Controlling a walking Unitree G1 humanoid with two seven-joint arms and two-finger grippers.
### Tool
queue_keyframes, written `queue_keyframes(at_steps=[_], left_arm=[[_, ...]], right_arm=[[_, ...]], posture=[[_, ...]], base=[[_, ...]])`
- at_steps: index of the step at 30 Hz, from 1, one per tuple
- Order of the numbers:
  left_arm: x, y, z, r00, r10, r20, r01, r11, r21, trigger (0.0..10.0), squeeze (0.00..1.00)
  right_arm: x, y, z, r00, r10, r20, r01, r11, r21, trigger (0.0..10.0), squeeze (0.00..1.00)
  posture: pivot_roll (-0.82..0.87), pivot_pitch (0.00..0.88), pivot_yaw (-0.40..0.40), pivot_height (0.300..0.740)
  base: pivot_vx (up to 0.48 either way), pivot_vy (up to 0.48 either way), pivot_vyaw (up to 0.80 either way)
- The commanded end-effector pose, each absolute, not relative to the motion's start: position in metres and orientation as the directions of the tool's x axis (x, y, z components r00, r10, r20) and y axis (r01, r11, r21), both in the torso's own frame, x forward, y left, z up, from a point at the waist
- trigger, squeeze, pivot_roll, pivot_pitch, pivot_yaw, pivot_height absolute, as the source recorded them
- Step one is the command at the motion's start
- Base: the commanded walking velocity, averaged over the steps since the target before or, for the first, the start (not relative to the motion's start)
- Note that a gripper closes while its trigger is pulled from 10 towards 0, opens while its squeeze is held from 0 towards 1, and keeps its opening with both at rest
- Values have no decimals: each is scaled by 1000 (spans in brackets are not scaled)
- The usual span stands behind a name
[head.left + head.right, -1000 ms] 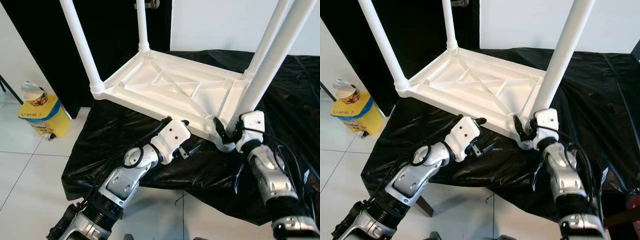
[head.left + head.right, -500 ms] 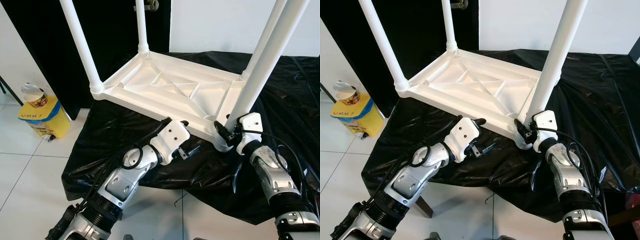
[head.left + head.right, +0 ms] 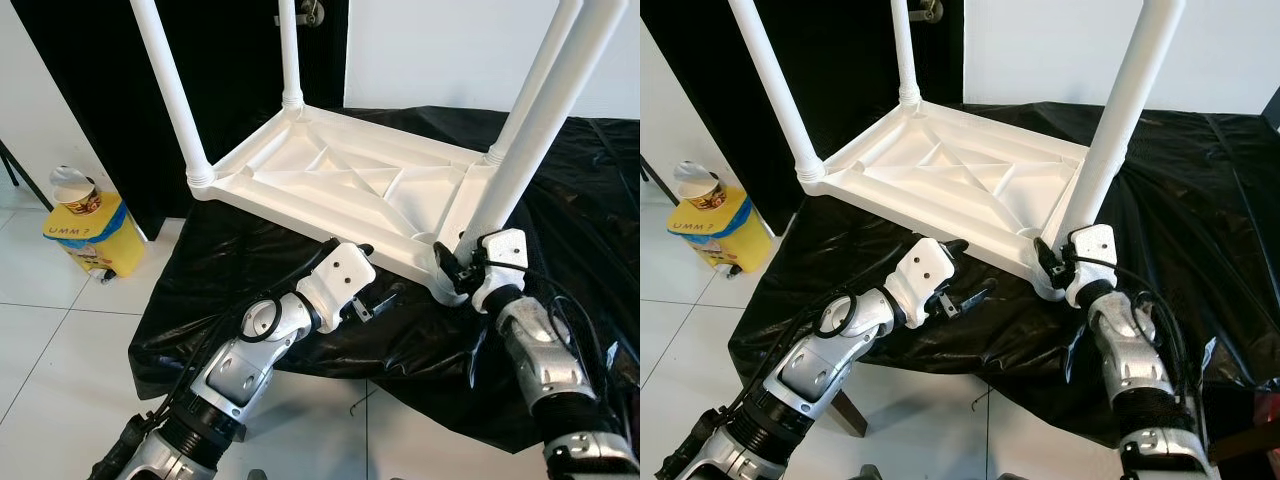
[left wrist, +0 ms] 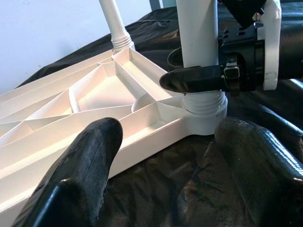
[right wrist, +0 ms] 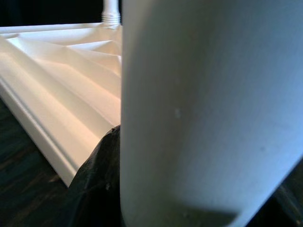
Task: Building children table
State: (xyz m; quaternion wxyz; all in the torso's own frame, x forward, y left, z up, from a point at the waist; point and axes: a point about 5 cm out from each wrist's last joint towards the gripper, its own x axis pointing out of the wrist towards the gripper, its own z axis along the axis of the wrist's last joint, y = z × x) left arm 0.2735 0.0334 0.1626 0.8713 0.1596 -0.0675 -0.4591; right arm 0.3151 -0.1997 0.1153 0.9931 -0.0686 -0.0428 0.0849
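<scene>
Left wrist view — right hand [image 4: 199,71] clamped on table leg [image 4: 199,28], left hand [image 3: 372,296] wide — near tabletop [image 3: 340,185].

Yellow bin [image 3: 92,236] on floor at nine o'clock: dark print above blue band, roughly "UMM"; rest unreadable.

Head eyes: both look forward and down from high up at the upside-down white plastic table [image 3: 350,190] on the crinkly black plastic sheet [image 3: 560,200] — the same scene, seen from two spots side by side.
Left wrist: low and near, facing along the table's edge toward the thick white round leg [image 4: 199,33].
Right wrist: pressed right up to that leg [image 5: 208,109] — very close, blurry.
</scene>
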Motion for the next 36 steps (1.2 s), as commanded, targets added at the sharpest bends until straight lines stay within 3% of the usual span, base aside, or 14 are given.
queue_keyframes(at_steps=[1,8,10,21,31,32,33,34,36], left_arm=[[270,32,158,519,-852,-66,818,472,328,10000,0],[270,30,157,511,-857,-70,823,464,328,10000,0],[269,27,157,503,-862,-68,829,458,322,10000,0],[269,25,156,490,-869,-73,838,446,314,10000,0],[269,24,156,482,-873,-75,842,438,316,10000,0],[270,24,156,481,-873,-75,842,437,317,10000,0],[270,24,156,481,-873,-75,842,437,317,10000,0],[270,24,156,482,-873,-75,841,437,318,10000,0],[271,25,157,482,-873,-75,841,437,320,10000,0]], right_arm=[[308,-206,94,991,134,-25,-136,981,-141,10000,0],[303,-201,93,999,30,-14,-32,993,-116,10000,0],[299,-197,93,997,-72,-2,71,993,-96,10000,0],[292,-178,93,956,-292,-6,292,956,-37,10000,0],[292,-165,96,961,-277,3,277,960,-28,10000,0],[291,-166,97,960,-280,11,280,959,-29,10000,361],[291,-166,97,960,-280,11,280,959,-29,10000,361],[292,-166,99,962,-273,23,274,961,-28,10000,1000],[293,-165,101,967,-252,36,253,967,-27,10000,1000]], posture=[[-2,15,-33,740],[-21,25,-28,740],[-36,36,-22,740],[-46,39,-9,740],[-52,34,-2,740],[-52,33,-1,740],[-52,33,-1,740],[-53,33,0,740],[-54,33,2,740]], base=[[0,0,0],[0,0,0],[0,0,0],[0,0,0],[0,0,0],[0,0,0],[0,0,0],[0,0,0],[0,0,0]])
